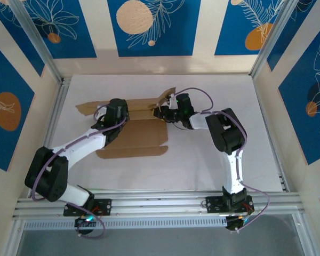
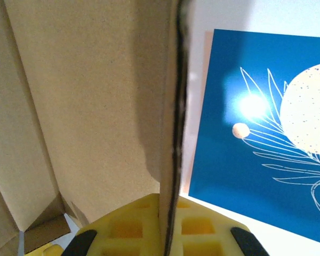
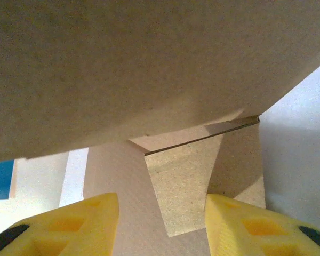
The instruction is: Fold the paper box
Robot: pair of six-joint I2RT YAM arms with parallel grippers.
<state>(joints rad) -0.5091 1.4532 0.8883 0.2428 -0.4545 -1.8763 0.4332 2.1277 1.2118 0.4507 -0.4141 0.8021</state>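
Tightly on paper box (image 1: 138, 136): left pincer (image 2: 168, 205).

Crowding the middle of the table (image 1: 256, 144).
Blocking passage there with the paper box (image 1: 136, 136) and its raised flaps, the left arm (image 1: 74, 146) and the right arm (image 1: 226, 136); leaving bare surface open along the right side and near edge.

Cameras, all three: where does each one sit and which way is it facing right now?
Top external: above and behind the arms, looking down on the table and the paper box; both arms show whole.
Left wrist: on the left arm, looking along the left gripper, shut on a cardboard edge.
Right wrist: on the right arm, looking along the right gripper, jaws apart, cardboard flaps ahead.
Shared: both wrist views show yellow fingers and the paper box close up.
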